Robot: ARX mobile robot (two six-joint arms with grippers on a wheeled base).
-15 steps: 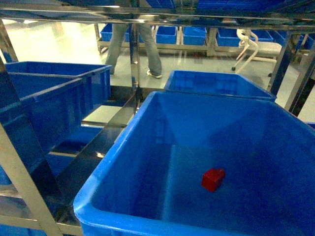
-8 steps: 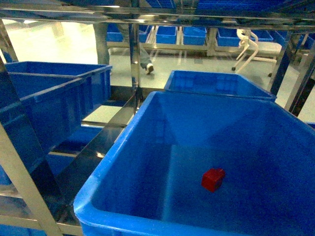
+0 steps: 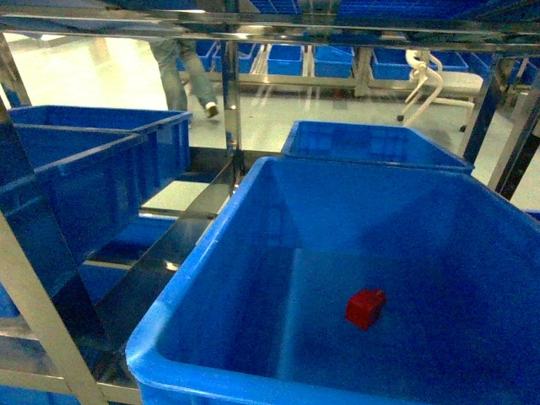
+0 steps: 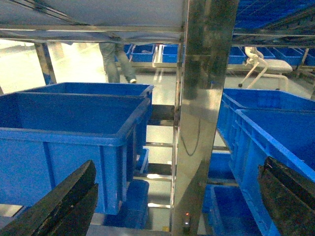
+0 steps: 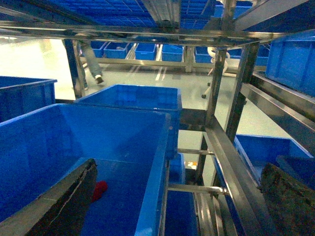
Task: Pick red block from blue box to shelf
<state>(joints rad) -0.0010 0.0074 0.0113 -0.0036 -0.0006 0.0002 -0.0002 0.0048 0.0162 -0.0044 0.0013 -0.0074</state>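
The left gripper [image 4: 179, 201] has its jaws spread wide apart with nothing between them: one dark finger [image 4: 64, 204] shows at 8 o'clock of the left wrist view, the other at 4 o'clock. Between them stands a shiny steel upright of the shelf [image 4: 199, 123], with a dark blue crate [image 4: 74, 142] at 9 o'clock.

The right gripper [image 5: 177, 206] also has its jaws wide apart and empty, fingers at 8 and 4 o'clock of its view. Just beside the left finger, a sliver of the red block [image 5: 100, 190] shows on the floor of the blue box [image 5: 147, 196].

Neither gripper appears in the head view. There the red block [image 3: 365, 307] lies alone on the box floor, toward 5 o'clock, well apart from every wall. The blue box [image 3: 211, 253] sits on the shelf [image 3: 229, 93], with another blue tub [image 3: 371, 143] behind it at 2 o'clock. A walking person [image 3: 187, 72] crosses the floor at 11 o'clock.
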